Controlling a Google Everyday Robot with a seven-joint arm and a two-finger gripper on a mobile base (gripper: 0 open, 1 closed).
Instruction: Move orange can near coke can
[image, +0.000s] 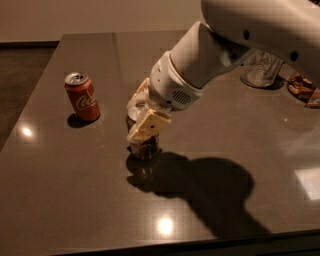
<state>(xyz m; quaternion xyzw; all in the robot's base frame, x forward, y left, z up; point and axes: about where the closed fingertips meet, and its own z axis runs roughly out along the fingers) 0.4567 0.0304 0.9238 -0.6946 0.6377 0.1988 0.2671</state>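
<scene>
Gripper (143, 113) closing on the one orange can (145, 149); the one coke can (83, 98) stands apart.

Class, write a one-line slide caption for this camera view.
End effector down around the orange can; the coke can stands upright, apart, at picture left.

The table (65, 195) has a dark, smooth, highly polished top, glossy enough to mirror bright spots of light. At the far left the coke can (82, 98) is painted metal, with a satin red coat and a bare silvery top. Near the middle the gripper (139, 120) closes on the orange can (146, 149) with fingers (149, 125) of cream, matt, plastic-looking material. What shows of that can is dull brownish metal with dark print. The arm (200, 55) wears a smooth white plastic shell with a soft sheen. At the far right stands a clear glass vessel (260, 72)
</scene>
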